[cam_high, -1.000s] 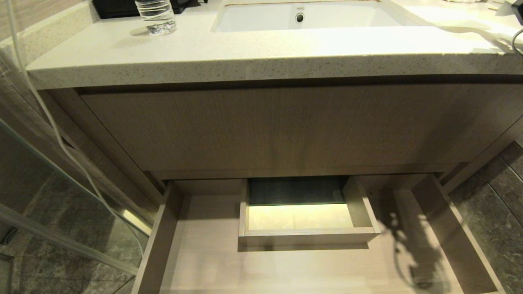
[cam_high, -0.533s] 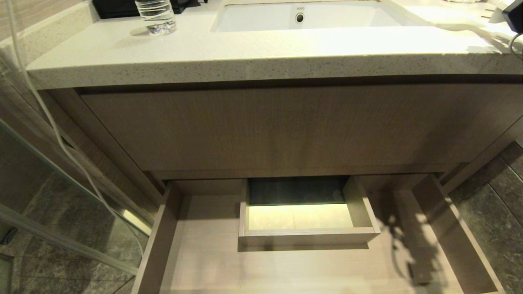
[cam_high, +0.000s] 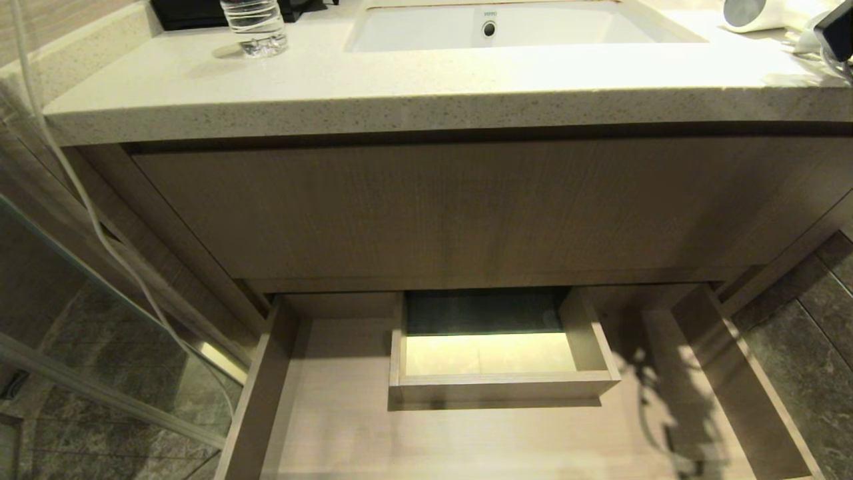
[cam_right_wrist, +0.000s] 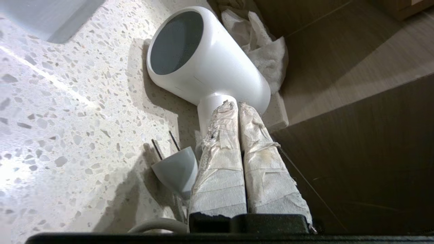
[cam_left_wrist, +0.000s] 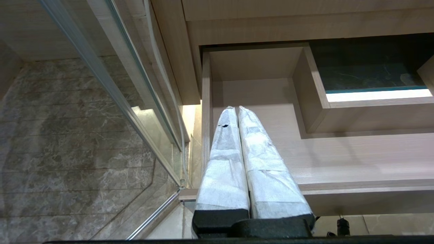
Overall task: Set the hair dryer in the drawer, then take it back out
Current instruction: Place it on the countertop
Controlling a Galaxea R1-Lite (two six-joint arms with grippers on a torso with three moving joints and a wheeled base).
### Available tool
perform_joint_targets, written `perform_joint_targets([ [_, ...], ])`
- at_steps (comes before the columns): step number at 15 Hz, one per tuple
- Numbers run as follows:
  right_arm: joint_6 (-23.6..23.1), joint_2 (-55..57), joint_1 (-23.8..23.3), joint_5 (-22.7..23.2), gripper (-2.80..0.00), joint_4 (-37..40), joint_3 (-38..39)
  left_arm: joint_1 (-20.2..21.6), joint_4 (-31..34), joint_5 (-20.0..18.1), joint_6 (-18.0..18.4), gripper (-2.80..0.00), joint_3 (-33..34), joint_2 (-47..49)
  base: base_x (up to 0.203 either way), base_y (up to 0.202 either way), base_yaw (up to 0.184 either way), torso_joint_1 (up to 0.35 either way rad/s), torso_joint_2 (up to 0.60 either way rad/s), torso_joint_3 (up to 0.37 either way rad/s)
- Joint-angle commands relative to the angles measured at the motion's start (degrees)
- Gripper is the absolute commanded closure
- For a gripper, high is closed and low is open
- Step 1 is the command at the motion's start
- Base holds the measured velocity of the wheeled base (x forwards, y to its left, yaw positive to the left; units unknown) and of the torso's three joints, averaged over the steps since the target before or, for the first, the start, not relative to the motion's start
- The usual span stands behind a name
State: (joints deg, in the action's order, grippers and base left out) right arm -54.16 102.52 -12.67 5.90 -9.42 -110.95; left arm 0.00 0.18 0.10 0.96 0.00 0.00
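Right wrist view is filled by the hair dryer [cam_right_wrist: 206, 64], which is laid on its side on the speckled countertop [cam_right_wrist: 67, 112], its dark round end turned towards the sink side and its handle pointing at the camera. The right gripper [cam_right_wrist: 235, 103] is seen with its taped fingers pressed flat together just in front of the handle; nothing is caught between them, so the dryer is not held. A grey plug [cam_right_wrist: 176, 171] is lying beside the fingers and a crumpled white cloth [cam_right_wrist: 268, 54] is bunched behind the barrel.

Two things have changed in the last second. The jaws, half open until a moment ago, have been shut completely. In the head view the hair dryer [cam_high: 743, 12] is now shown at the far right corner of the countertop [cam_high: 400, 80], where no dryer was visible before, so it appears to have been nudged or set down there.

The drawer [cam_high: 256, 400] is pulled out below the counter and nothing is seen lying in it. Whether the dryer has already been in and out cannot be told; if not, the jaws must be reopened around the handle.

The left gripper [cam_left_wrist: 235, 108] is parked above the drawer's left end, fingers together and empty.
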Motion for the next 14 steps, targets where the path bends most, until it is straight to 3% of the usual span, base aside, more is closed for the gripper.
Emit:
perform_joint_targets([
  [1, -0.25, 0.14, 0.11, -0.01, 0.0, 0.13, 0.03, 0.0, -0.01, -0.01, 0.0, 0.0, 0.0, 0.0, 0.0, 0.0, 0.0, 0.0, 0.0, 0.0],
  [7, -0.23, -3.83, 1.2, -0.08, 0.0, 5.21, 0.31, 0.0, -0.01, -0.01, 0.0, 0.0, 0.0, 0.0, 0.0, 0.0, 0.0, 0.0, 0.0, 0.0],
  [14, -0.25, -9.09, 1.24, 0.16, 0.0, 5.82, 4.25, 0.0, -0.01, -0.01, 0.0, 0.0, 0.0, 0.0, 0.0, 0.0, 0.0, 0.0, 0.0, 0.0],
])
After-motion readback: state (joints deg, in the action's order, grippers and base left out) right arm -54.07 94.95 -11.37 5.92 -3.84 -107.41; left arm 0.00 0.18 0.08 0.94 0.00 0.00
